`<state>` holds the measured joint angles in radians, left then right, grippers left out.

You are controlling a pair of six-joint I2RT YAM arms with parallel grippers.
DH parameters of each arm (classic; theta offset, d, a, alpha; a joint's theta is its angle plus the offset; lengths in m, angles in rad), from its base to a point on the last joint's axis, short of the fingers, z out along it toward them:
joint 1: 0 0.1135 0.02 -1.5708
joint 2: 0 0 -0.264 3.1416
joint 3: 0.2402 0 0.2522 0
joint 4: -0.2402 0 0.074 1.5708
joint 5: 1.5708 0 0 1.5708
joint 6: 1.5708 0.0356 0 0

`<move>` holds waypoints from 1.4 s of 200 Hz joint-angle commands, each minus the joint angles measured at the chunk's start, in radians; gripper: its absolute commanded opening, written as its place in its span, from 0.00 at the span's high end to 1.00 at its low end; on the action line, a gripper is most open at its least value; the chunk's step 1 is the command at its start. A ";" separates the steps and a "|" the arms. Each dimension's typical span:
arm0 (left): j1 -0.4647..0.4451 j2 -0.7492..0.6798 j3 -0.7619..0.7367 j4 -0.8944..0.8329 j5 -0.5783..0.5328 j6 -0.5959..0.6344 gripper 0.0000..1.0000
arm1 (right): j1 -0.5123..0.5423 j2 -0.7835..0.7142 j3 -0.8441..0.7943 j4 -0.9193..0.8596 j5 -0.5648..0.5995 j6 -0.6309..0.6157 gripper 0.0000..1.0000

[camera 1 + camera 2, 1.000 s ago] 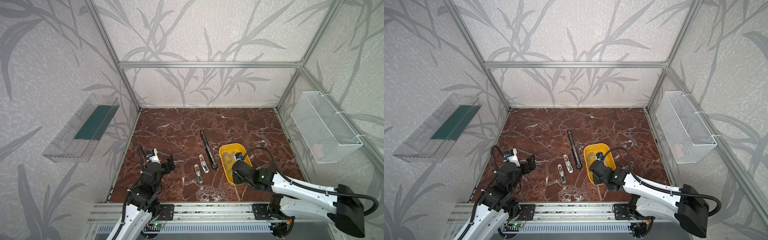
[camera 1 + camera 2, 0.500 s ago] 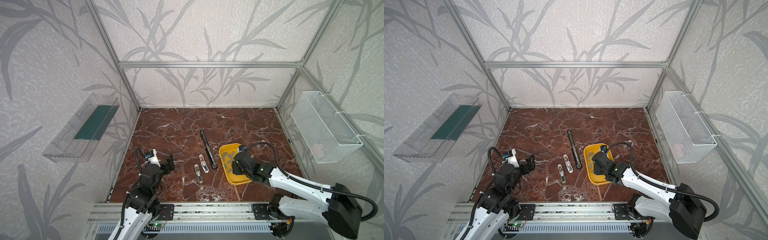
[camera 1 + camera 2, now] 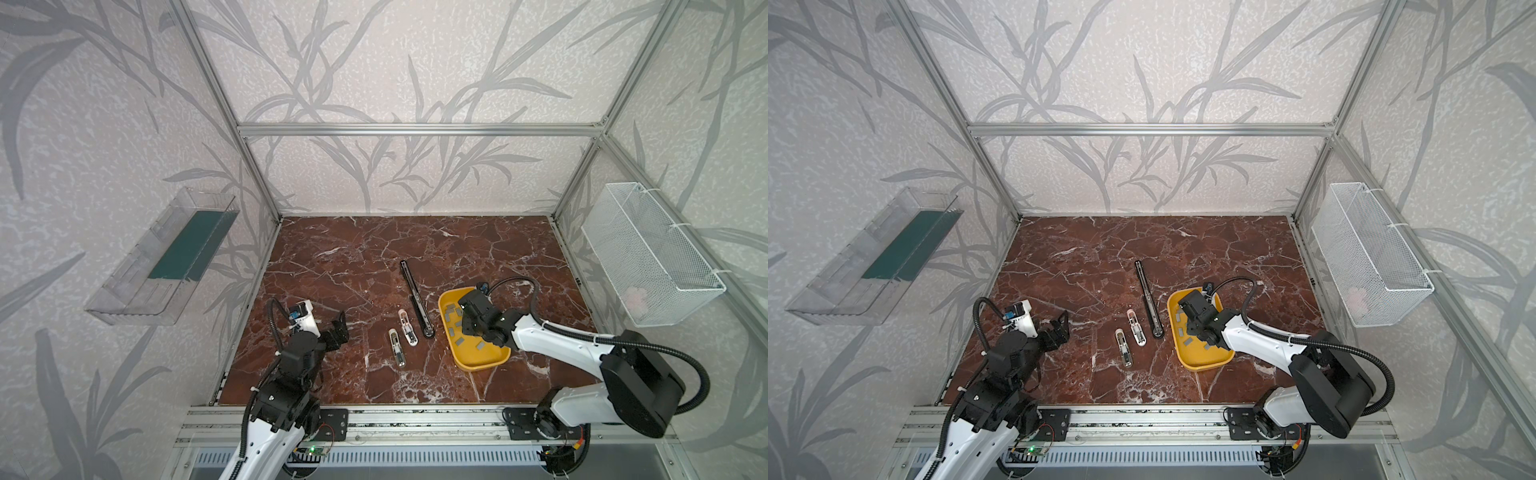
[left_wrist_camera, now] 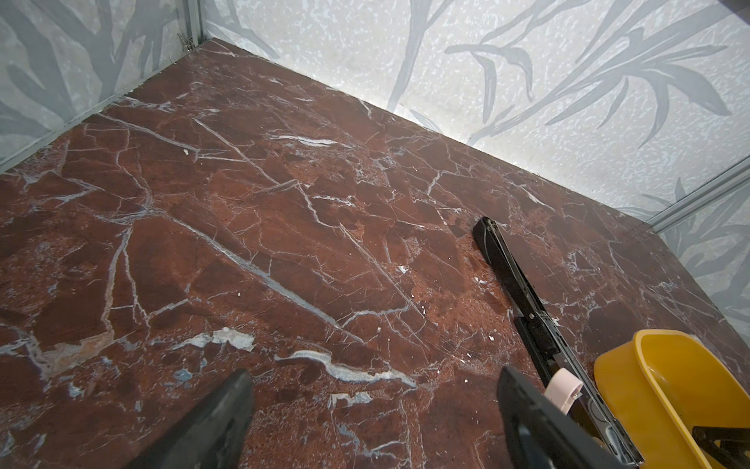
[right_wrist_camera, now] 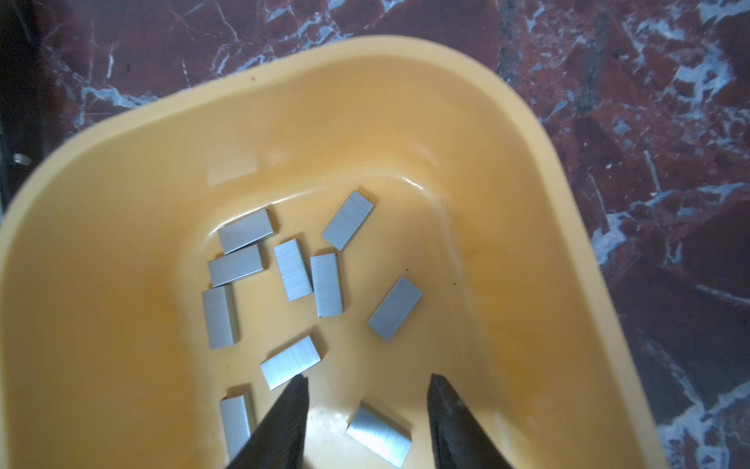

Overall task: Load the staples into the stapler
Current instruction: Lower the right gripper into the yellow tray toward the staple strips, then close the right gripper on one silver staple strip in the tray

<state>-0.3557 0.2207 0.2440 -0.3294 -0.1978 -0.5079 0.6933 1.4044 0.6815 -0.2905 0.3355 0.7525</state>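
**Right gripper poised over the staples in the yellow tray**

The right gripper (image 5: 368, 377) hangs inside the yellow tray (image 5: 507, 195), pointing down, its jaws parted to a middling gap. It clamps nothing. 1 strip lies on the tray floor between the 2 black fingers (image 5: 284, 426), and as far as the right wrist view shows it touches neither. The staples (image 5: 326, 284) are all in this tray. 10 flat grey strips show in the right wrist view, loose on the floor, a few touching each other. In both top views the tray sits right of centre in the lower half of the frame, on the red-brown marble table (image 3: 353, 266). The gripper covers the tray's upper part.

Just left of the tray lies the long black stapler (image 3: 417, 305), opened out flat and running up the frame, leaning slightly left. Beside its lower end lie 2 small staplers, near each other but apart. The pink-tipped stapler (image 3: 407, 328) is closest to the black one, and the white stapler (image 3: 397, 348) is lower and further left.

The left gripper (image 3: 338, 328) is at the table's lower left, well apart from the staplers. Its jaws are spread wide and hold nothing, with bare marble between them.

A clear plastic bin (image 3: 166, 257) hangs on the wall at mid-left of the frame. A white wire basket (image 3: 648, 257) hangs at mid-right.
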 commanded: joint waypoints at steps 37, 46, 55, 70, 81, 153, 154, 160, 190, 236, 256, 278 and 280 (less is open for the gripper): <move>0.001 -0.005 -0.011 -0.007 0.001 -0.001 0.06 | -0.044 0.041 0.014 0.051 0.015 0.015 0.55; 0.001 -0.005 -0.011 -0.007 0.001 -0.002 0.06 | -0.049 0.046 0.009 0.065 0.010 0.015 0.55; 0.001 -0.005 -0.012 -0.006 0.001 -0.002 0.06 | -0.052 0.056 0.009 0.078 -0.001 0.008 0.55; 0.001 -0.004 -0.012 -0.006 0.001 -0.002 0.06 | -0.054 0.075 0.020 0.080 -0.006 0.004 0.56; 0.001 -0.004 -0.011 -0.006 0.002 -0.002 0.06 | -0.054 0.088 0.025 0.081 -0.006 0.003 0.56; 0.001 -0.004 -0.011 -0.006 0.001 -0.002 0.06 | -0.062 0.110 0.019 0.088 0.022 0.022 0.57; 0.001 -0.004 -0.011 -0.006 0.001 -0.002 0.06 | -0.062 0.111 0.017 0.089 0.022 0.022 0.57; 0.001 -0.006 -0.011 -0.006 0.001 -0.002 0.06 | -0.063 0.113 0.016 0.094 0.021 0.021 0.58; 0.001 -0.004 -0.011 -0.007 0.000 -0.003 0.06 | -0.062 0.147 0.026 0.097 0.014 0.019 0.62; 0.001 -0.005 -0.012 -0.007 0.001 -0.002 0.06 | -0.063 0.197 0.067 0.065 -0.012 0.004 0.67; 0.001 -0.006 -0.011 -0.007 0.001 -0.001 0.06 | -0.062 0.210 0.076 0.061 -0.015 -0.007 0.71; 0.001 -0.007 -0.011 -0.006 0.001 -0.002 0.06 | -0.063 0.219 0.080 0.052 -0.011 -0.011 0.72; 0.001 -0.006 -0.011 -0.006 0.001 -0.001 0.06 | -0.063 0.219 0.081 0.049 -0.010 -0.011 0.72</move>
<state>-0.3557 0.2207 0.2440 -0.3298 -0.1894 -0.5079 0.6353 1.5978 0.7479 -0.1925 0.3332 0.7506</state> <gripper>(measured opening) 0.937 0.280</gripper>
